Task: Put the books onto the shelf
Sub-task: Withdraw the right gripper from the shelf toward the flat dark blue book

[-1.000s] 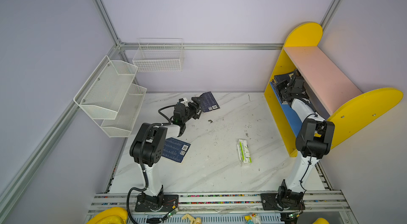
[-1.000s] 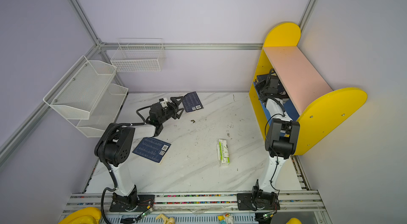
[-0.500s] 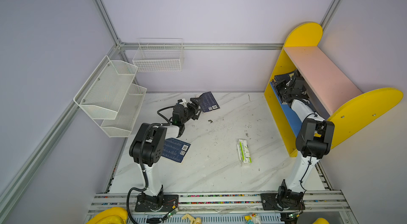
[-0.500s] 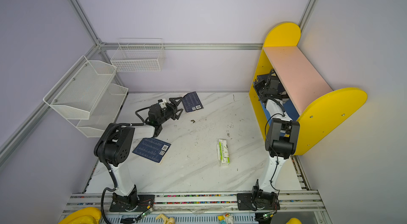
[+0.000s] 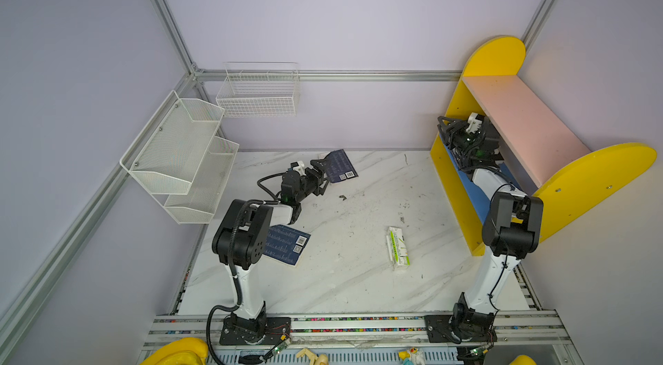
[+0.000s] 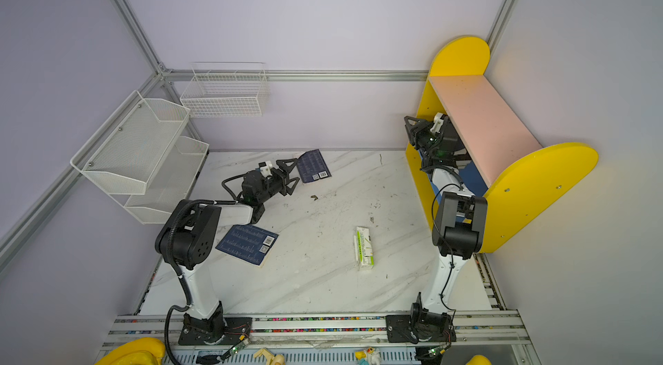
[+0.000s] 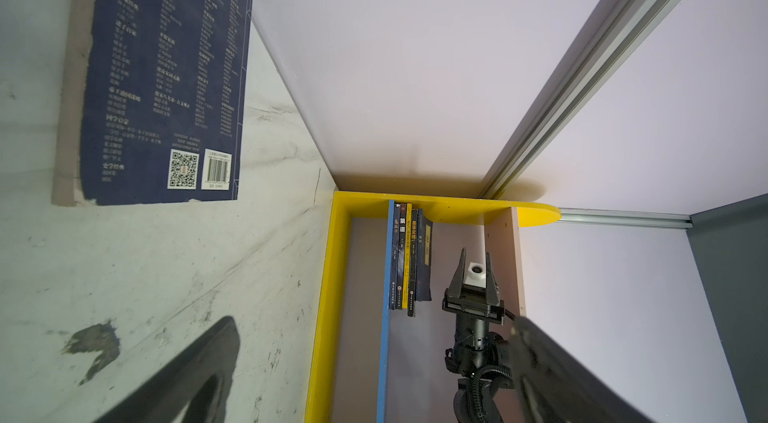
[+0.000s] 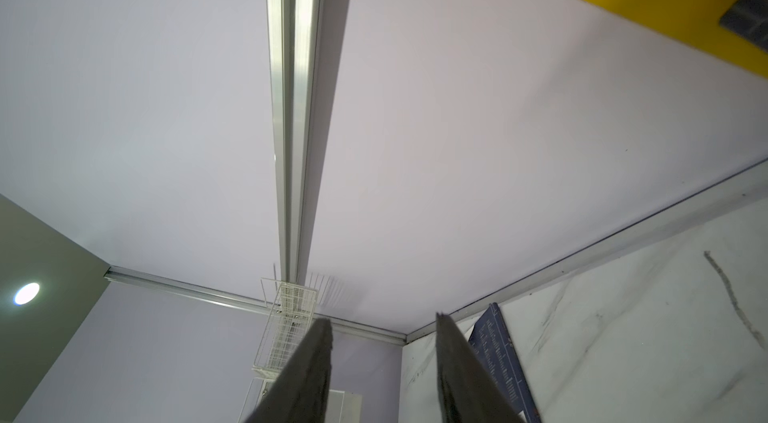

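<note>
While the left fingers [image 7: 187,375] are spread wide with nothing between them, they are held low, close to the near edge of the far navy book [image 5: 339,166], which lies flat at 12 o'clock on the bench [image 5: 358,291]. The right fingers [image 8: 307,375] are likewise parted and empty, raised inside the shelf [image 5: 502,54] at the bench's 3 o'clock side. A second navy book [image 5: 287,244] is seen flat at 9 o'clock, partly hidden by the left arm's elbow, and a green-and-white carton [image 5: 397,248] lies at 4 o'clock.

The paperbacks are judged light, thin and bendable, with smooth covers likely to slide on the marble. A hold across the spine edge, where the block is stiffest, is advised once that edge has been tipped up.

Only in the left wrist view are the shelved books [image 7: 409,258] shown. They appear stacked flat on the blue board, butted against the far yellow panel, with the right fingers above them. In both top views that stack is hidden behind the right gripper and wrist.
</note>
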### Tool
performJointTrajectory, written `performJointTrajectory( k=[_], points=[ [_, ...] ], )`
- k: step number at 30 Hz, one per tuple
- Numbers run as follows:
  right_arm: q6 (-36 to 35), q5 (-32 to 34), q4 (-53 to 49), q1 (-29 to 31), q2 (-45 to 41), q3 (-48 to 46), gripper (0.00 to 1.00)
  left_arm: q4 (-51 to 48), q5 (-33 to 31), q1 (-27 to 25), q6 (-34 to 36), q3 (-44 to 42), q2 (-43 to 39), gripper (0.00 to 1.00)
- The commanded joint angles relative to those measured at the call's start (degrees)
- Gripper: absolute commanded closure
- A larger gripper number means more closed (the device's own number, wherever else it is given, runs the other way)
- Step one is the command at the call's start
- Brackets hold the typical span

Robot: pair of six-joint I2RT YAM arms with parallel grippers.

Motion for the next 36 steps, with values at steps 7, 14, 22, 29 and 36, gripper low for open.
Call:
performJointTrajectory(
  k=[7, 14, 22, 29, 36],
  points=[
    [-18.38, 5.65, -16.83, 11.81, 0.24, 4.53, 0.55, -24.02, 3.16, 1.16, 15.84, 12.53, 0.27, 0.0],
    [-34.76, 19.75, -29.12, 20.93, 10.49, 12.83, 0.44, -51.56, -5.75, 1.16, 32.74, 24.76, 1.36, 0.0],
    [-35.93, 26.14, -26.02, 26.21, 20.86, 18.15, 0.43, -55.42, -7.59, 1.16, 35.06, 32.94, 9.46, 0.0],
    [-35.49, 27.91, -28.09, 29.49, 30.03, 25.44, 0.44, -56.93, -9.32, 1.16, 36.4, 40.85, 16.39, 0.0],
    [-35.99, 25.44, -34.32, 32.16, 36.18, 30.53, 0.45, -63.3, -8.84, 0.51, 36.35, 50.02, 23.32, 0.0]
  ],
)
